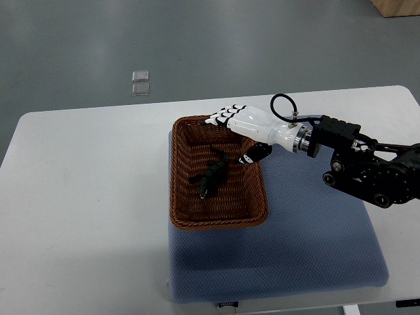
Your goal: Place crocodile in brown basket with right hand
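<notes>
A dark green toy crocodile [211,174] lies inside the brown wicker basket [178,172], near its middle. My right hand [237,128] hovers over the basket's far right corner, its white fingers [223,116] stretched out and its thumb hanging down just right of the crocodile. The hand holds nothing and is open. Its arm comes in from the right edge. The left arm does not show.
The basket stands partly on a blue-grey mat [315,243] on the white table [85,197]. Two small clear squares [140,82] lie on the grey floor beyond the table. A wooden box corner [397,6] shows at the top right.
</notes>
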`<state>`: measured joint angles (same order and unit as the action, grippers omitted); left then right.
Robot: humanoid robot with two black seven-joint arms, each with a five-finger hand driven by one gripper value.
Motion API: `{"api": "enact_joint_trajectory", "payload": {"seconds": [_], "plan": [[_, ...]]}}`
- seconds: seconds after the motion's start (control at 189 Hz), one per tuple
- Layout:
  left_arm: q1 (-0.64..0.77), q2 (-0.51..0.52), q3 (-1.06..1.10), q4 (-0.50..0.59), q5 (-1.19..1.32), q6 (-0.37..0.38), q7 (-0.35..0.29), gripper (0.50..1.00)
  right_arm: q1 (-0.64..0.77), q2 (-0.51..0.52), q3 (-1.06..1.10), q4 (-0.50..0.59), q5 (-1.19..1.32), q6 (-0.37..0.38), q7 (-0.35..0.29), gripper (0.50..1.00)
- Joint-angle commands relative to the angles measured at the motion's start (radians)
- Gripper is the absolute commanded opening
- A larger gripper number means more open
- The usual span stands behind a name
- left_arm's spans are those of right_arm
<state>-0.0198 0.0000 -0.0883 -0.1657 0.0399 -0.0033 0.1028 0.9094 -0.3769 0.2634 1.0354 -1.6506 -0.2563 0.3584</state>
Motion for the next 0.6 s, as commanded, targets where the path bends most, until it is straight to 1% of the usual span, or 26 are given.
{"api": "enact_joint_trajectory", "payload": {"seconds": [0.0, 0.137, 0.243, 0.306, 0.354, 0.449, 0.47, 0.533, 0.597], "plan": [[0.000, 0.000, -0.001, 0.000, 0.000, 0.000, 0.000, 1.000, -0.050, -0.017, 0.117, -0.001, 0.006, 0.006, -0.003, 0.915], [0.000, 0.000, 0.001, 0.000, 0.000, 0.000, 0.000, 1.000, -0.098, -0.017, 0.257, -0.011, 0.009, 0.014, -0.004, 0.915], [0.001, 0.000, 0.001, 0.000, 0.000, 0.000, 0.000, 1.000, -0.132, -0.005, 0.382, -0.063, 0.063, 0.034, -0.010, 0.913], [0.000, 0.000, 0.001, 0.000, 0.000, 0.000, 0.000, 1.000, -0.149, 0.003, 0.444, -0.087, 0.150, 0.077, -0.024, 0.913], [0.000, 0.000, -0.001, 0.000, 0.000, 0.000, 0.000, 1.000, -0.159, 0.004, 0.480, -0.104, 0.242, 0.127, -0.033, 0.913], [0.000, 0.000, 0.001, 0.000, 0.000, 0.000, 0.000, 1.000, -0.184, -0.004, 0.531, -0.143, 0.414, 0.216, -0.041, 0.915], [0.000, 0.000, 0.001, 0.000, 0.000, 0.000, 0.000, 1.000, -0.187, -0.004, 0.537, -0.147, 0.431, 0.224, -0.041, 0.913], [0.000, 0.000, 0.001, 0.000, 0.000, 0.000, 0.000, 1.000, -0.196, -0.004, 0.582, -0.173, 0.523, 0.278, -0.047, 0.915], [0.000, 0.000, 0.001, 0.000, 0.000, 0.000, 0.000, 1.000, -0.210, -0.002, 0.646, -0.192, 0.601, 0.333, -0.069, 0.915]]}}
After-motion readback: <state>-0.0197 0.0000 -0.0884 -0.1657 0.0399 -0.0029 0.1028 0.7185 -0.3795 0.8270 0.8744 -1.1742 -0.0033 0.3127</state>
